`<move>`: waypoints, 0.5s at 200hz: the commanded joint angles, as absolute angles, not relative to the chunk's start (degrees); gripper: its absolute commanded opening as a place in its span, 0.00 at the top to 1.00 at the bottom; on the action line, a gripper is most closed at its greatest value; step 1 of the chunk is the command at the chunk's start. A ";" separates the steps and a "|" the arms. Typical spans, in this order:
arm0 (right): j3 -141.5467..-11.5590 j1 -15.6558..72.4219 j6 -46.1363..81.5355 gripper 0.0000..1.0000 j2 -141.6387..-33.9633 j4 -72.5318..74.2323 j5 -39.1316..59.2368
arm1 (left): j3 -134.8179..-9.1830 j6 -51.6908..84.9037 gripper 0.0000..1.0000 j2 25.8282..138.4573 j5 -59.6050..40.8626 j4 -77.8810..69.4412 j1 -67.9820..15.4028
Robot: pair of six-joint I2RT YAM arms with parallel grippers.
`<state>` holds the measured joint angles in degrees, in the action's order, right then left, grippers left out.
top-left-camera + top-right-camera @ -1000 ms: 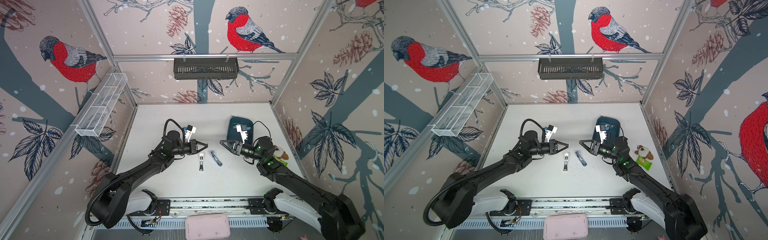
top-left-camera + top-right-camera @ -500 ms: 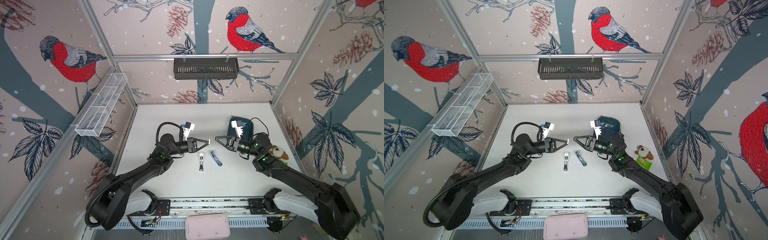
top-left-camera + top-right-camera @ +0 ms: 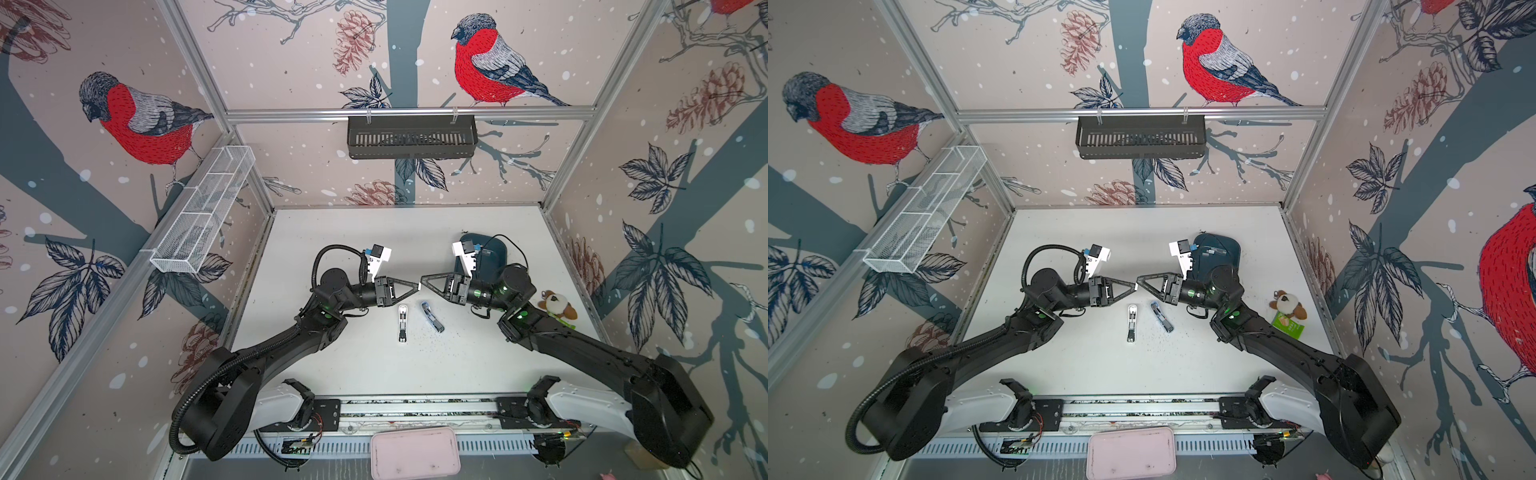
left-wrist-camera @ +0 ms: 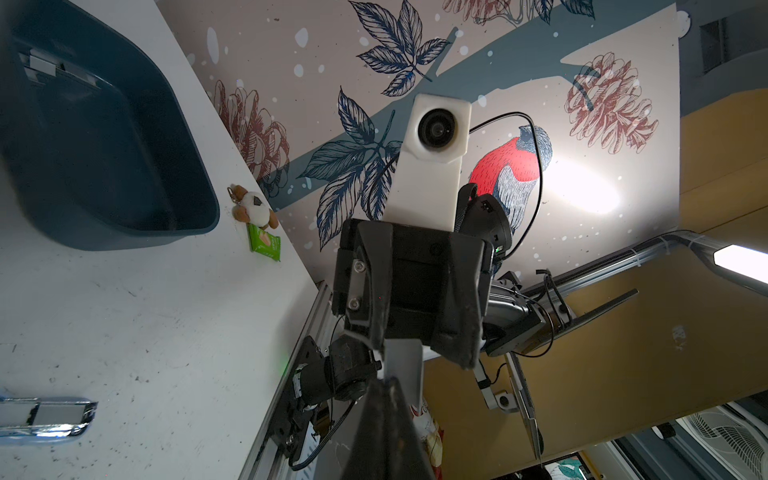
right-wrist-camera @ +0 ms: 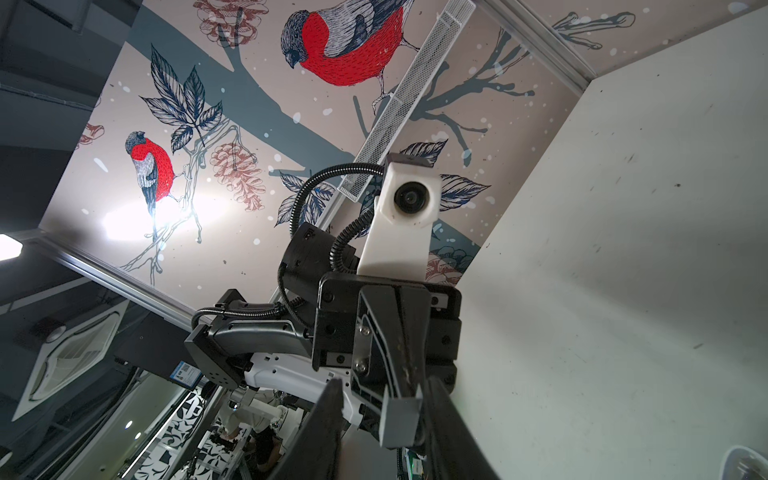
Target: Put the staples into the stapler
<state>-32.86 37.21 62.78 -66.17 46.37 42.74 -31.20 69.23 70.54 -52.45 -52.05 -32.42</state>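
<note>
My left gripper (image 3: 415, 286) hangs above the table's middle, shut on a short grey strip of staples (image 5: 399, 419). The strip sticks out of its tip (image 4: 386, 380) in the left wrist view as well. My right gripper (image 3: 423, 279) meets it tip to tip and is open. Its fingers (image 5: 444, 411) stand either side of the strip, with a gap on one side. Below them on the table lie a small white stapler (image 3: 402, 323) and a chrome-and-blue stapler-like piece (image 3: 432, 316). More grey strips (image 4: 39, 64) lie in a dark blue tray (image 3: 494, 253).
A plush toy (image 3: 557, 304) and a green packet (image 3: 1287, 326) lie at the table's right edge. A black basket (image 3: 411, 137) hangs on the back wall, a white wire basket (image 3: 203, 208) on the left wall. A pink box (image 3: 415, 453) sits in front.
My right gripper has moved left until its tip meets the left gripper's tip, and its jaws have opened a little. The left gripper has shifted slightly right and up, still shut.
</note>
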 commanded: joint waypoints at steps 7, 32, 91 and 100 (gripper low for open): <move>-33.47 37.70 62.58 0.65 -66.67 49.57 42.54 | -31.36 70.27 1.00 70.48 -53.24 -56.35 -32.57; -33.44 37.88 62.58 0.67 -67.06 49.66 42.53 | -31.22 70.14 1.00 70.38 -53.26 -56.09 -32.63; -33.39 37.88 62.47 0.70 -67.66 49.83 42.13 | -31.18 70.05 1.00 70.18 -53.28 -55.99 -32.63; -33.27 37.88 62.49 0.71 -67.67 49.83 42.14 | -31.15 69.92 1.00 70.14 -53.37 -55.98 -32.66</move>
